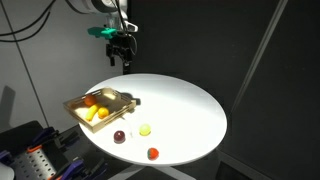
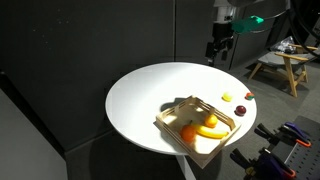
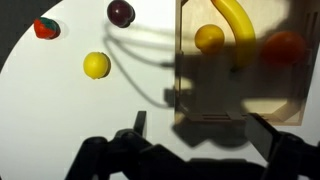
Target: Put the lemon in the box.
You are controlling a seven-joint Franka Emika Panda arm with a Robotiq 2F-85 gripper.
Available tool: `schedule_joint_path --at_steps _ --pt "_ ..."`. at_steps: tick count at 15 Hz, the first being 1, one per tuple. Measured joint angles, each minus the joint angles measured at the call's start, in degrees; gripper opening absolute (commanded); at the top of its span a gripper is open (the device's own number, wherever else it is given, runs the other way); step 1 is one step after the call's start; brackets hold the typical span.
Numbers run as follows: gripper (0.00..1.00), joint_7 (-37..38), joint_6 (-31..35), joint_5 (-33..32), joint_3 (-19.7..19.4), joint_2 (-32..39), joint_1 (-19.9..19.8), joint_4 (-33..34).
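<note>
The lemon [image 1: 145, 129] is a small pale yellow fruit lying on the round white table, outside the box. It also shows in an exterior view [image 2: 226, 97] and in the wrist view [image 3: 96, 65]. The box [image 1: 127, 98] is a shallow tan wooden tray near the table edge, seen also in an exterior view [image 2: 172, 133] and the wrist view [image 3: 179, 50]. It holds a banana [image 3: 235, 25] and two orange fruits. My gripper [image 1: 121, 55] hangs open and empty high above the table's far side. It is well away from the lemon. Its fingers show in the wrist view [image 3: 204, 135].
A dark red ball [image 1: 120, 136] and a strawberry [image 1: 153, 153] lie on the table near the lemon. Both also show in the wrist view, the dark red ball [image 3: 121, 12] and the strawberry [image 3: 45, 28]. The table edge [image 1: 215, 130] curves close by. Dark curtains surround the table.
</note>
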Motion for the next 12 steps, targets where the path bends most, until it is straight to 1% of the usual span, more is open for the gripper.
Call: schedule_joint_path --at_steps 5,12 --pt "1.0 1.0 0.3 0.0 -2.2 4.3 -0.6 2.6" --pt "1.0 3.0 0.3 0.0 -5.2 4.7 -2.3 2.9"
